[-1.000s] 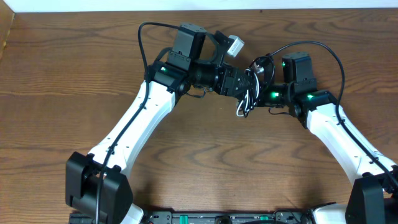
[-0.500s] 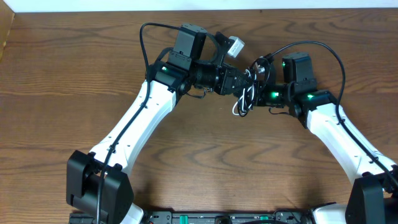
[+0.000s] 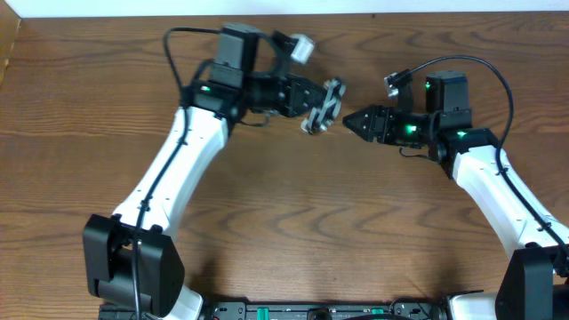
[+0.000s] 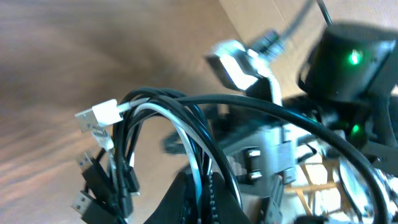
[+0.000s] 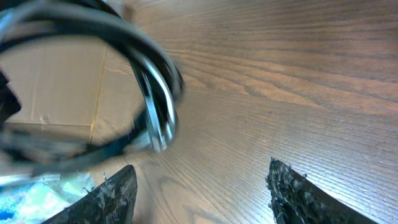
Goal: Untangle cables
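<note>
Cables (image 3: pixel 324 104), black and white wound in one coil, sit clamped in the closed left gripper (image 3: pixel 313 100) over the table (image 3: pixel 267 231), toward 12 o'clock. Right gripper (image 3: pixel 349 119), at their 3 o'clock, is just apart with its fingers spread and empty.

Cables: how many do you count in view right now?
2. The black cable and the white cable loop together in one coil clamped in the left pincer. Overlapping loops may hide more.
</note>
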Motion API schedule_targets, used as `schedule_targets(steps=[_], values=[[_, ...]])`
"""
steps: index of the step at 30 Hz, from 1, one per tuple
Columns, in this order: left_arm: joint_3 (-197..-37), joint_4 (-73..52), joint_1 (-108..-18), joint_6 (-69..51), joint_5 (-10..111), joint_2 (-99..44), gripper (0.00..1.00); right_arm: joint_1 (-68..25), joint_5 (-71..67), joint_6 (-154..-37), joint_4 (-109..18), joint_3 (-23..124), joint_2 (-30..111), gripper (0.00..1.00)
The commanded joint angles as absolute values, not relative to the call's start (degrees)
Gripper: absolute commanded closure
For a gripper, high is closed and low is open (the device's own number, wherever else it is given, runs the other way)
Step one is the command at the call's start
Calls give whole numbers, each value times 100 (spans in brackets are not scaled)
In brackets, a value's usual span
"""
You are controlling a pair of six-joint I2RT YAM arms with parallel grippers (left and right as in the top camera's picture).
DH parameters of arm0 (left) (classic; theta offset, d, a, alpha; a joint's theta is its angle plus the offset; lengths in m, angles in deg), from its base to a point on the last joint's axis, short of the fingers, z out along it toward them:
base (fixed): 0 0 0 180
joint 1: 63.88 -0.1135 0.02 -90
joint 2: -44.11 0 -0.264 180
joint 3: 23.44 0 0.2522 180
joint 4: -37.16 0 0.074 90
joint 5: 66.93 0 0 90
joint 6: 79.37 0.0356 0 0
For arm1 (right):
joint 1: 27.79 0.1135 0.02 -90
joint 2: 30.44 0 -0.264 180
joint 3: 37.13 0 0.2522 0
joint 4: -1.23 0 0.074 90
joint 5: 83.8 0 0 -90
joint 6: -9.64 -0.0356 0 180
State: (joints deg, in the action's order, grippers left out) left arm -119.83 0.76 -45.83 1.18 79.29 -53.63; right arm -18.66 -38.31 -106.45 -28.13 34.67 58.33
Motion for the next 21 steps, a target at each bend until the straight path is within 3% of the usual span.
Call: schedule_targets(steps=[1, 6, 21], values=[[-11994, 166, -4916, -24, 7936, -5426, 93, -2004, -4380, -10601, -2647, 3589, 5838, 37], [-11994, 124, -4929, -83, 7757, -5426, 93, -1910, -5261, -10697, -1777, 3589, 5838, 40], [-11994, -149, -4870, -1425, 6211, -5426, 93, -1681, -5223, -12819, -90, 3589, 5838, 42]])
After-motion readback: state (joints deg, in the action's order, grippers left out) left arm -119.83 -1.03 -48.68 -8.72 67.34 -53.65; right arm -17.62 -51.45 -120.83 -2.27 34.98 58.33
